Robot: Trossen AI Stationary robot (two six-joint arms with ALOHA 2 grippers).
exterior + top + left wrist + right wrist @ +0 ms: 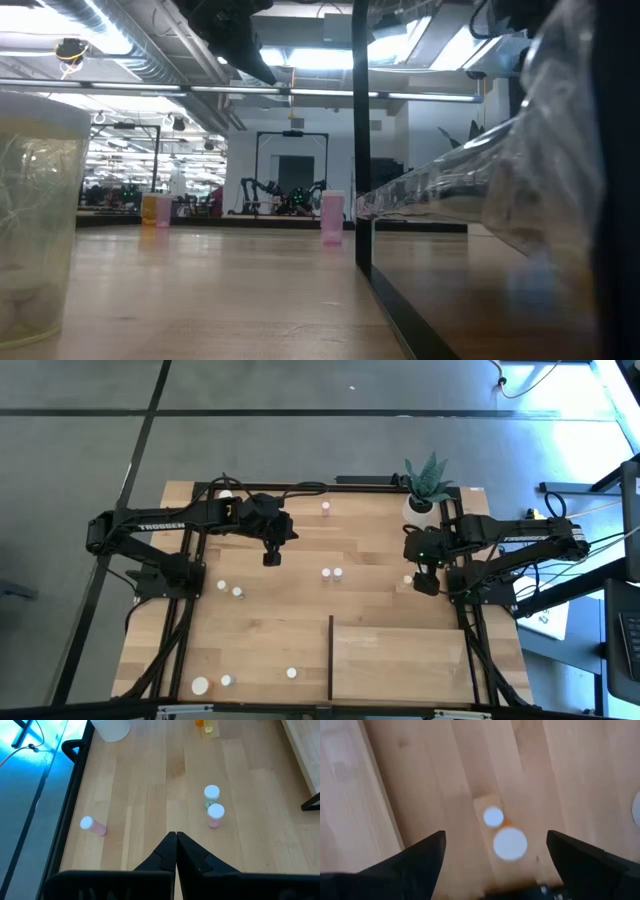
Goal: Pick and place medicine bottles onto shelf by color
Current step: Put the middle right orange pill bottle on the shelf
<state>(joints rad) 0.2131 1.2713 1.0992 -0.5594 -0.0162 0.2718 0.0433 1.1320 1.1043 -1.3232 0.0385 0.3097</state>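
Observation:
Small white-capped medicine bottles are scattered over the tabletop. Two stand together at mid-table (332, 574) and also show in the left wrist view (214, 806). A pink one (93, 825) lies on its side, and another pink one (326, 508) stands at the far edge. The shelf (400, 660), a light-wood panel with a dark upright edge (331, 658), lies at the near right. My left gripper (272, 559) (176, 838) is shut and empty, above the table left of the pair. My right gripper (427, 584) (495, 836) is open above two white-capped bottles (502, 832) that stand between its fingers, untouched.
A white pot with a green plant (425, 500) stands at the far right. More bottles stand at the left (230, 589) and near the front edge (212, 684) (291, 673). A large clear bottle (30, 220) stands close to the low camera.

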